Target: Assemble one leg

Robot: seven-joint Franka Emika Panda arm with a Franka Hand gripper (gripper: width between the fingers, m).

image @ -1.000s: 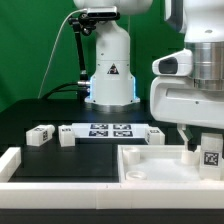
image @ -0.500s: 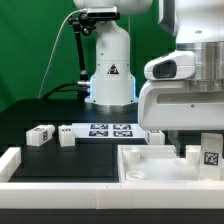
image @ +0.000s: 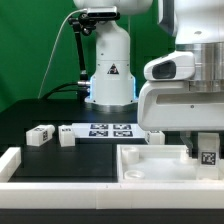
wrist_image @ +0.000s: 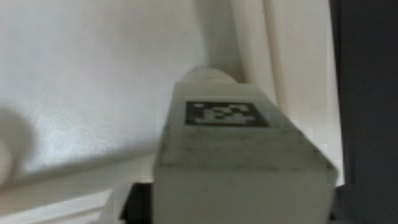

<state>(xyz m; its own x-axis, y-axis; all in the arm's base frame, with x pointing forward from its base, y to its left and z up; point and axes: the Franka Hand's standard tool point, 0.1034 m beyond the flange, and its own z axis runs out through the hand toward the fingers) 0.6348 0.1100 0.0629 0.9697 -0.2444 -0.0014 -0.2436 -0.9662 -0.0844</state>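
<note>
My gripper (image: pixel 205 146) is shut on a leg (image: pixel 209 157), a small white block with a black-and-white tag. It holds the leg upright over the right end of the wide white tray-like part (image: pixel 150 168). In the wrist view the leg (wrist_image: pixel 228 130) fills the middle, tag facing the camera, with the gripper (wrist_image: pixel 228 205) clamped on its near end and the tray's white surface behind it. Two more legs (image: pixel 41 135) (image: pixel 67 137) lie on the black table at the exterior view's left. A third leg (image: pixel 156 137) lies behind the tray.
The marker board (image: pixel 110 130) lies on the table in front of the robot base (image: pixel 110 75). A white rail (image: pixel 12 160) runs along the front left. The tray's raised corner (image: pixel 132 155) stands left of the held leg.
The arm has shifted slightly toward the exterior view's left and the gripper has closed on the leg. The leg sits slightly left over the tray's right end.
</note>
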